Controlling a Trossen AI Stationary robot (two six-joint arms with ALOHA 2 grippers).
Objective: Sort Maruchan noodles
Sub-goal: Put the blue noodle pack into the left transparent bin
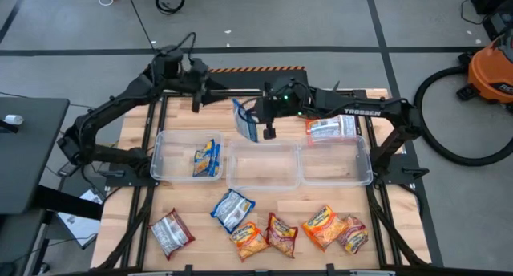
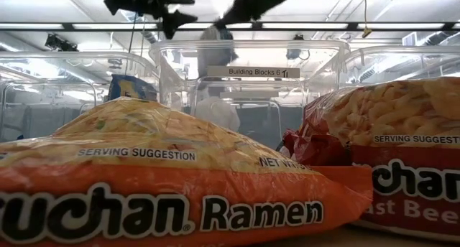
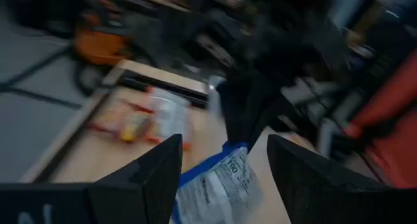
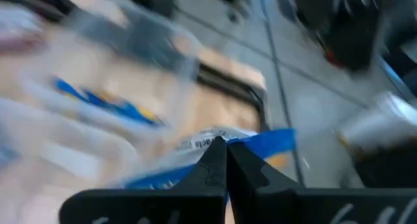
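Overhead view of a wooden table (image 1: pixel 135 228) carrying three clear bins in a row across its middle.

The right gripper (image 1: pixel 263 125) hangs over the table's 12 o'clock region, just beyond the middle bin (image 1: pixel 263 165). Its fingers (image 4: pixel 210 172) are pressed together on the edge of a blue-and-white Maruchan packet (image 1: pixel 244 119), which hangs from them above the table. The same packet (image 4: pixel 260 142) shows at the closed fingertips in the right wrist view.

The left gripper (image 1: pixel 196 99) sits toward 11 o'clock, near the held packet but apart from it. Its fingers (image 3: pixel 153 175) stand wide apart with nothing between them; the blue-and-white packet (image 3: pixel 218 188) lies beyond the gap.

The left bin (image 1: pixel 164 164), toward 9 o'clock, holds two blue packets (image 1: pixel 207 158). The right bin (image 1: pixel 353 168), toward 3 o'clock, has a red-and-silver packet (image 1: pixel 330 128) lying at its far edge.

Along the 6 o'clock edge lie the loose packets: a red-and-silver one (image 1: pixel 171 233) at 7 o'clock, a blue-and-white one (image 1: pixel 232 209), an orange one (image 1: pixel 249 240), a red one (image 1: pixel 281 232), another orange one (image 1: pixel 322 226) and an orange-red one (image 1: pixel 352 234) toward 5 o'clock. In the low view an orange Ramen packet (image 2: pixel 165 175) fills the foreground, with a red packet (image 2: pixel 402 161) beside it.
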